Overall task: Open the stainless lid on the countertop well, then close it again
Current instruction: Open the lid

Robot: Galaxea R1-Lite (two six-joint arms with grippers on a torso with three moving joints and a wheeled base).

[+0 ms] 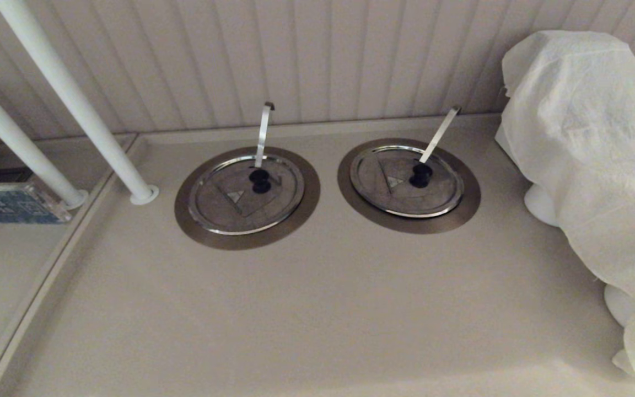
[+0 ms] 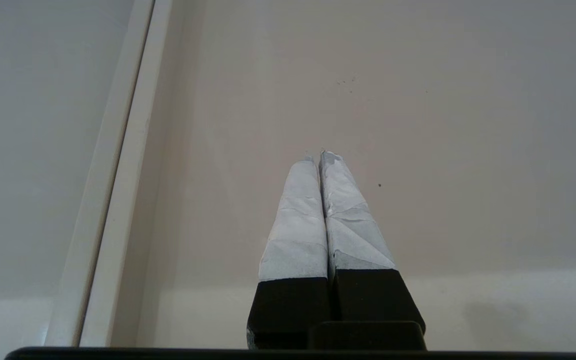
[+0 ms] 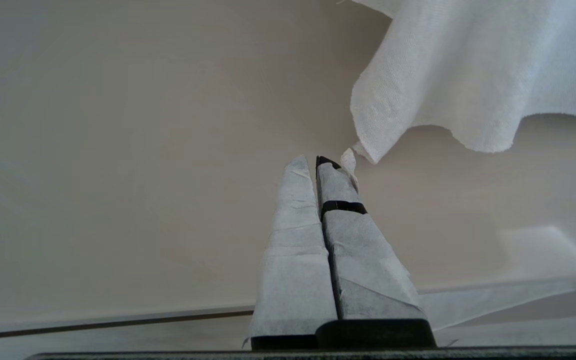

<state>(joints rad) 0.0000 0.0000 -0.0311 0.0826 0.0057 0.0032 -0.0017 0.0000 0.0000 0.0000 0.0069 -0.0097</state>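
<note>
In the head view the stainless lid [image 1: 400, 193] lies flat and closed on the right-hand countertop well, whose dull-brown ring [image 1: 408, 225] sits flush in the beige counter. The lid has a black knob [image 1: 420, 175], and a flat steel utensil handle [image 1: 440, 134] leans up and to the right through it. Neither arm shows in the head view. My left gripper [image 2: 317, 156] is shut and empty over bare beige counter beside a raised edge strip. My right gripper [image 3: 312, 160] is shut and empty over the counter, close to a hanging white cloth.
The twin lid [image 1: 229, 207], with its upright hooked handle [image 1: 263, 132], covers the left well. A white cloth [image 1: 587, 138] drapes bulky objects at the right, and its corner [image 3: 468, 65] hangs near my right gripper. Two white poles [image 1: 75, 105] stand at the left. A panelled wall runs behind.
</note>
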